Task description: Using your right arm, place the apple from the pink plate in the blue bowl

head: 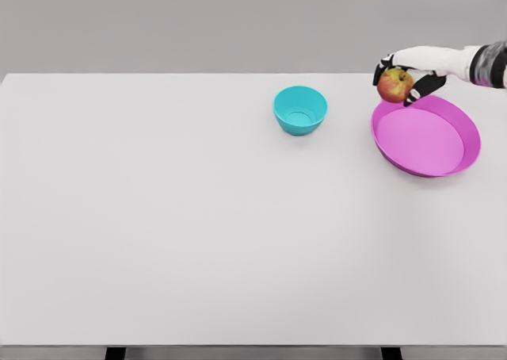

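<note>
The apple (394, 85) is gripped by the right robot hand (404, 75) above the pink plate's (467, 130) far-left rim. The blue bowl (300, 110) is set well apart on the white bench (158, 217).

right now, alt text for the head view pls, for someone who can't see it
The right hand grips a red-yellow apple above the far rim of a pink plate on a white table. A blue bowl sits left of the plate.
</note>
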